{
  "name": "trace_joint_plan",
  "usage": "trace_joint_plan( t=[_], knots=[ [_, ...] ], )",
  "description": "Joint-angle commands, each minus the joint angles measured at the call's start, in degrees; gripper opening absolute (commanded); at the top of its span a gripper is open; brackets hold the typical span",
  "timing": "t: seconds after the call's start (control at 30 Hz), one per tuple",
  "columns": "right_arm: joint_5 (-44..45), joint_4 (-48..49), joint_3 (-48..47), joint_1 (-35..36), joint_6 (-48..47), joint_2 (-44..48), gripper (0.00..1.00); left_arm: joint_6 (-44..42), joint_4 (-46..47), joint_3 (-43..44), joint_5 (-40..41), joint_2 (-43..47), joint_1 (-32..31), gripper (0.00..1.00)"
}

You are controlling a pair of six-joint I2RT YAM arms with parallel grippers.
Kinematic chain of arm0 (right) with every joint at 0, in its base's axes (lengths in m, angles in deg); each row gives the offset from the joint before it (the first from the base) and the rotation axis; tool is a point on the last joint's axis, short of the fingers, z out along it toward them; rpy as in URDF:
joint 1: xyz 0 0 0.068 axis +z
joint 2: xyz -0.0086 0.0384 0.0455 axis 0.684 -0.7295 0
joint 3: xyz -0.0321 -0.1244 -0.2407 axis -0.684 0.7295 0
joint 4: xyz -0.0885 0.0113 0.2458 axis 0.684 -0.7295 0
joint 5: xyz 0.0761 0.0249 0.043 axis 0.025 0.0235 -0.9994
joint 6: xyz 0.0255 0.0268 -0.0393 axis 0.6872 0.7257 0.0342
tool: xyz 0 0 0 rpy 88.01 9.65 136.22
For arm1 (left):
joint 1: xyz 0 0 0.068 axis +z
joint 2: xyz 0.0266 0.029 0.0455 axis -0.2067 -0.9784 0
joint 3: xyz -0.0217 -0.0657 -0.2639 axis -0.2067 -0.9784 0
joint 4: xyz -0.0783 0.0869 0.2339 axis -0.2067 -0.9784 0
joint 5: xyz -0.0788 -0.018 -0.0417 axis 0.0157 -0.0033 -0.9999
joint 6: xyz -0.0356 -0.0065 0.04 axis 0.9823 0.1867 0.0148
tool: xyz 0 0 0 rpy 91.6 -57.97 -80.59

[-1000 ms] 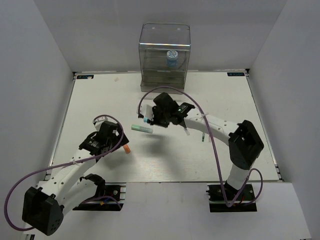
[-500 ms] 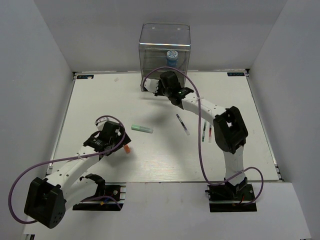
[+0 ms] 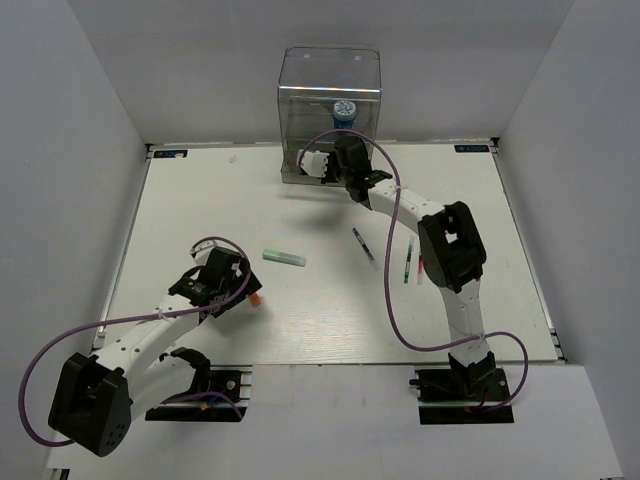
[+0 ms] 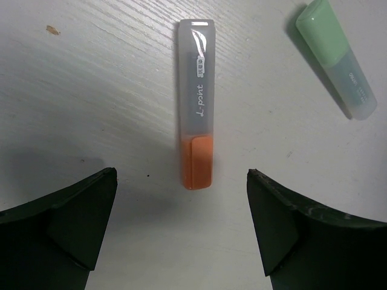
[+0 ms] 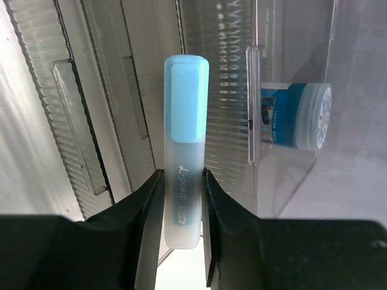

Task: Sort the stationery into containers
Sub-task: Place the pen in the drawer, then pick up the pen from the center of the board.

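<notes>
The light-blue highlighter (image 5: 186,151) is clamped by its frosted barrel in the right gripper (image 5: 181,187), with its blue end toward the ribbed drawers of the clear organiser (image 5: 115,109) at the far edge. Only the right wrist view shows that grip. The blue-and-white roll (image 5: 296,115) sits in the top compartment. Near left, the left gripper (image 4: 179,181) hangs spread wide over the orange highlighter (image 4: 196,103), grasping nothing. A green highlighter (image 4: 335,57) lies near it.

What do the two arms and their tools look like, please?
The left arm and right arm have white links and black joint housings. A purple cable loops along each. The left tool and right tool each have two dark, wedge-shaped fingers.
</notes>
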Motion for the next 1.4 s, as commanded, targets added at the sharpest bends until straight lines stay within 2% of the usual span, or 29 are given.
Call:
trace_joint_plan(
  t=[0.0, 0.03, 0.1, 0.17, 0.3, 0.43, 0.53, 0.57, 0.63, 0.73, 0.77, 0.8, 0.83, 0.9, 1.03, 1.1, 1.17, 1.2, 1.37],
  knots=[
    [-5.10, -0.82, -2.99, -0.47, 2.65, 0.23, 0.17, 0.64, 0.26, -0.12, 0.17, 0.28, -0.28, 0.98],
    [-6.76, -1.27, -2.99, -0.74, 3.09, 0.32, 0.29, 0.64, 0.26, -0.12, 0.17, 0.28, -0.28, 0.98],
    [-7.48, -2.58, -3.08, -0.91, 4.14, 0.76, 0.44, 0.64, 0.26, -0.12, 0.17, 0.28, -0.28, 0.98],
    [-8.01, -2.85, -2.82, -0.91, 4.85, 1.37, 0.55, 1.17, 0.87, -0.65, 0.70, -0.41, -0.28, 0.98],
    [-8.01, -2.85, -2.82, -1.17, 6.78, 2.34, 0.64, 1.17, 1.49, -0.65, 0.70, -2.08, -0.28, 0.98],
    [-7.92, -2.85, -3.08, -1.18, 9.33, 4.79, 0.62, 1.70, 2.55, -0.13, 1.23, -4.72, -0.28, 0.98],
    [-13.88, -7.06, -0.99, -1.18, 16.09, 9.44, 0.51, 1.70, 3.08, 0.49, 1.92, -6.91, -0.80, 0.95],
    [-14.85, -8.55, -0.01, -1.18, 20.97, 12.16, 0.45, 1.70, 3.08, 1.10, 1.93, -7.53, -0.80, 0.94],
    [-18.97, -8.39, 6.46, -1.18, 27.13, 16.64, 0.43, 1.70, 3.08, 1.80, 2.46, -9.64, -0.80, 0.89],
    [-23.71, -7.78, 15.18, -1.00, 30.59, 23.60, 0.42, 1.70, 3.08, 2.34, 3.77, -12.10, -0.80, 0.88],
    [-24.52, -7.43, 21.99, -1.00, 33.04, 28.66, 0.42, 1.70, 3.08, 2.95, 4.38, -13.07, -0.80, 0.87],
    [-25.66, -6.90, 24.32, -1.00, 33.93, 30.19, 0.42, 1.70, 3.08, 3.65, 4.39, -13.95, -0.80, 0.87],
    [-26.72, -6.46, 26.34, -1.00, 34.64, 34.82, 0.43, 1.70, 3.60, 3.66, 5.09, -15.87, -0.80, 0.86],
    [-27.87, -6.54, 32.85, -1.09, 37.36, 37.57, 0.45, 0.39, 3.60, 5.32, 5.09, -17.99, -0.80, 0.81],
    [-29.01, -6.98, 41.11, -1.62, 40.70, 47.07, 0.54, -1.20, 1.06, 8.13, 5.09, -24.40, -0.80, 0.68],
    [-29.71, -6.72, 44.71, -1.79, 42.46, 51.88, 0.56, -1.73, 0.26, 8.66, 5.09, -25.73, -0.80, 0.58],
    [-30.85, -6.63, 45.78, -1.88, 44.92, 53.75, 0.58, -1.73, -0.26, 8.66, 5.09, -26.34, -0.80, 0.49],
    [-31.29, -6.54, 47.01, -1.88, 46.50, 55.67, 0.58, -2.25, -0.26, 8.66, 4.48, -26.35, -0.80, 0.40],
    [-33.23, -4.70, 49.30, -2.58, 51.78, 58.77, 0.62, -3.40, -1.49, 10.42, 3.86, -24.16, -0.80, 0.18]
  ],
)
